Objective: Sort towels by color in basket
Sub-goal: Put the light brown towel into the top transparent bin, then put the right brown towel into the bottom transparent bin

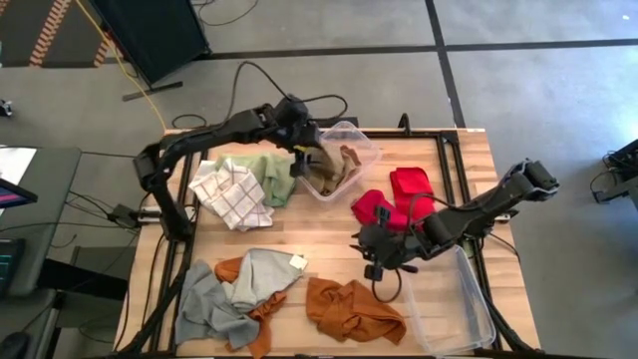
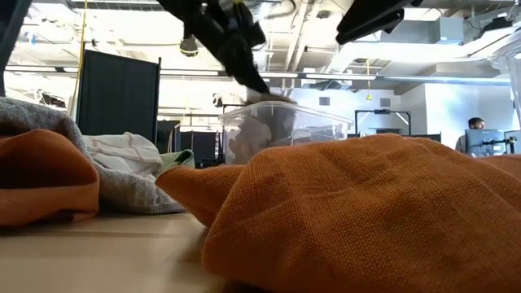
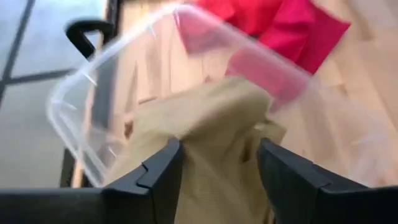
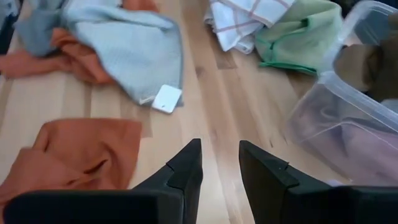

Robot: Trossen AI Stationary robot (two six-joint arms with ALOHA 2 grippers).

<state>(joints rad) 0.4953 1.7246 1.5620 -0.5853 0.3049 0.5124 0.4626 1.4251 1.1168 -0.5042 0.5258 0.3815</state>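
I see my left gripper [image 3: 217, 177] reaching over the clear plastic bin [image 1: 364, 140], fingers spread around limp tan towel [image 3: 211, 130]; right gripper [image 4: 221, 165] hovers, fingers slightly parted.

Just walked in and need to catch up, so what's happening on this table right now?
The left gripper is over the clear bin at the table's far side, fingers apart around a tan towel lying in it. The right gripper hovers empty over bare wood near the red towels. Orange, grey, green and checked towels lie unsorted.
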